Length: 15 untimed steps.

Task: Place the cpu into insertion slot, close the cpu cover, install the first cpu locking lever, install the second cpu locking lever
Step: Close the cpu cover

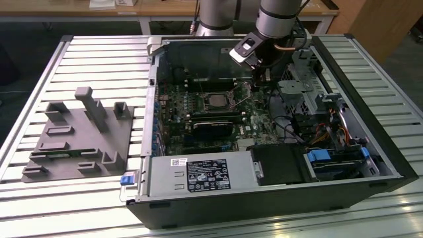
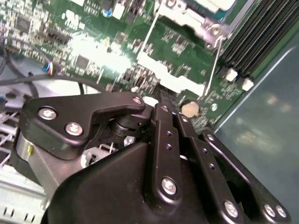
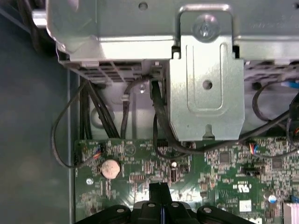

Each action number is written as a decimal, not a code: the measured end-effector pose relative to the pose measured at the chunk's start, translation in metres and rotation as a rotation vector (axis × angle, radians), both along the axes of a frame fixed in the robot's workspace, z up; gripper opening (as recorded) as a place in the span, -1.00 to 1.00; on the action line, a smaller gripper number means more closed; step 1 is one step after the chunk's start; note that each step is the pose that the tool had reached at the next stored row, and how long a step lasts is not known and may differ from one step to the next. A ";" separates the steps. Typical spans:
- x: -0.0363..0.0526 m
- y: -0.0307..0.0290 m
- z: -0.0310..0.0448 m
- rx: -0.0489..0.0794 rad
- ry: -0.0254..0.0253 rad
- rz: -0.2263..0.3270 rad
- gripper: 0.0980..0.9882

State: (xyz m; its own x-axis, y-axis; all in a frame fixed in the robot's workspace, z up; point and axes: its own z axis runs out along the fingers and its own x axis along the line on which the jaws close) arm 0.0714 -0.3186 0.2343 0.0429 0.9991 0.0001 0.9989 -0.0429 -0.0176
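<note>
Exterior view puts my claw [image 1: 264,82] inside the open case, near the insertion slot [image 1: 215,101] on that view's right. The cpu cover [image 2: 189,18] appears to stand open, swung up off the slot. In the first wrist view my fingertips [image 3: 158,190] look pressed together, holding nothing. A thin locking lever [image 2: 214,60] stands close by, and I judge a skewed push could let it slip off and scrape the green board [image 3: 224,177].

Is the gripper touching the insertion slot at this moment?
Apart. In the exterior view the gripper stands toward the exterior view's right of the insertion slot, with green circuit board showing between them.
</note>
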 end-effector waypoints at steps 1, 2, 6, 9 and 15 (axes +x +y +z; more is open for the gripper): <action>0.0003 0.0000 0.0000 0.000 0.0151 0.000 -0.98; 0.0006 0.0000 0.0000 0.000 0.0266 0.000 -0.98; 0.0006 0.0000 0.0000 0.000 0.0334 0.000 -0.98; 0.0006 0.0000 0.0000 0.000 0.0334 0.000 -0.98; -0.0008 -0.0001 0.0000 0.000 0.0335 0.000 -0.98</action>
State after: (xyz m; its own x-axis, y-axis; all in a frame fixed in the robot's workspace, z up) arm 0.0706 -0.3186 0.2344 0.0433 0.9991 -0.0017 0.9978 -0.0433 -0.0510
